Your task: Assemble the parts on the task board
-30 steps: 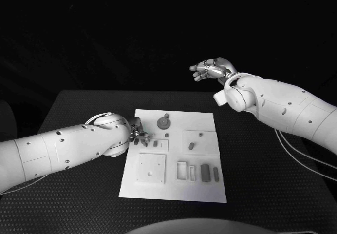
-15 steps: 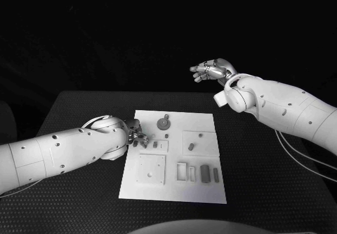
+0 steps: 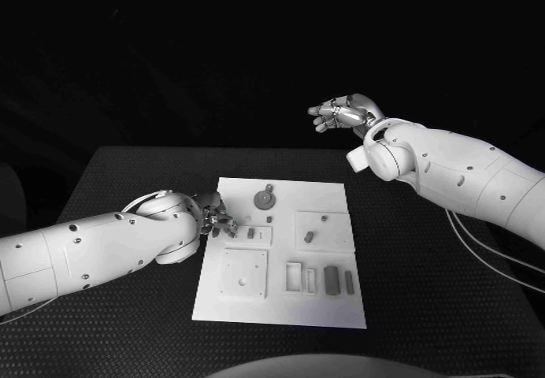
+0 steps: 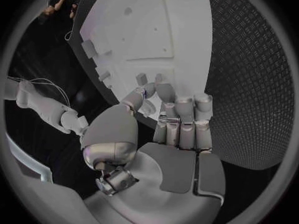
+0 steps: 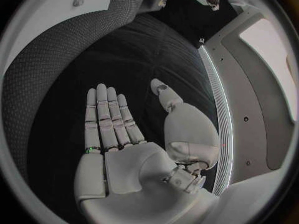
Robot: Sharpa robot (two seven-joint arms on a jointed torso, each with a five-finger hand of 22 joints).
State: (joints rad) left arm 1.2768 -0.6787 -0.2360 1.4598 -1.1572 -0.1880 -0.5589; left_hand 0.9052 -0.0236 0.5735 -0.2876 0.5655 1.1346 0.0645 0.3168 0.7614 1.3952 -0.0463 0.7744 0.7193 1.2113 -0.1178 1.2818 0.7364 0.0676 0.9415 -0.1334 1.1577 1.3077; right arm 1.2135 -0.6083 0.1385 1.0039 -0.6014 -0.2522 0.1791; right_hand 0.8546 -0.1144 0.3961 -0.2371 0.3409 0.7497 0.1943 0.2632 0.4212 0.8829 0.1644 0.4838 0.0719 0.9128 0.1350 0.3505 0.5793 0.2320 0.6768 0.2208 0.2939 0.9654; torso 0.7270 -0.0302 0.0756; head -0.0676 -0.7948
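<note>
Down on the bench [image 3: 125, 169], the left hand [image 3: 218, 218] sits at the task board's [image 3: 284, 303] left edge, fingers curled; whether it pinches a part I cannot tell. Small grey parts [image 3: 331, 278] lie on the board. The right hand [image 3: 344, 112] hovers well beyond it, fingers spread, holding nothing.

task board [image 3: 284, 260]: white, flat, mid-table | parts [image 3: 331, 278]: small, grey, mostly lying on the board

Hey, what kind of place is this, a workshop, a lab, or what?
Probably a robot test lab, though the dark surroundings reveal little. A white task board with small parts lies on a black table, worked by two white arms; the left hand is at its edge.
</note>
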